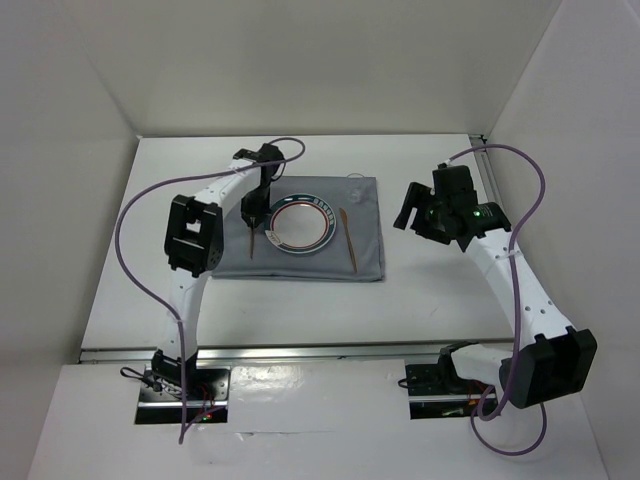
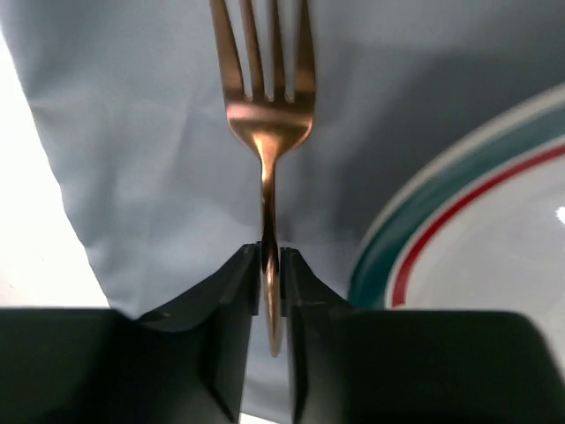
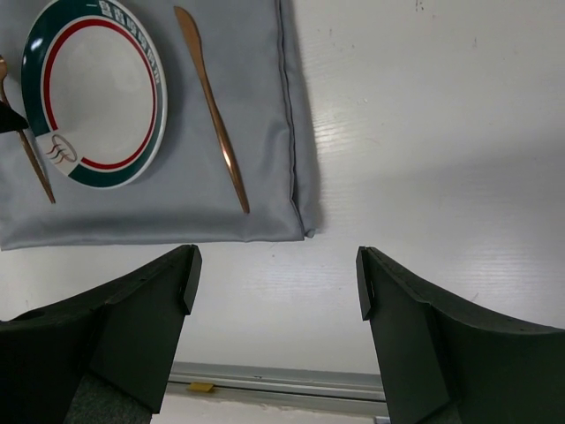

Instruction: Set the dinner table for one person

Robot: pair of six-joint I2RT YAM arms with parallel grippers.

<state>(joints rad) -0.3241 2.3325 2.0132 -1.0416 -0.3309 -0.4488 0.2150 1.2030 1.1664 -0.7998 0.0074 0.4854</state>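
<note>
Under both pairs of fingers lies the bench (image 1: 430, 290), white and matte, by far the largest thing. It fills the space between the walls, and its long axis seems to run from left to right, parallel with the aluminium rail (image 1: 300, 350) on its near edge.

Below the left fingers (image 2: 234, 300) a grey mat (image 1: 300, 268) lies flat on the bench, its longer side also going left to right. Just to the right of these fingers a round plate (image 1: 331, 222) with a green band and a red ring rests on the mat. Beyond the plate, near the mat's right edge, a copper-coloured knife (image 1: 349, 240) lies with its long axis from far to near.

Between the left fingers is the handle of a copper-coloured fork (image 2: 267, 132). Its tines point straight away from them, along the plate's left side. The fingers stand very close on both sides of the handle; whether they press it I cannot tell.

The right fingers (image 3: 132, 309) are wide apart with nothing between them, above bare bench, and the mat lies to their left.
</note>
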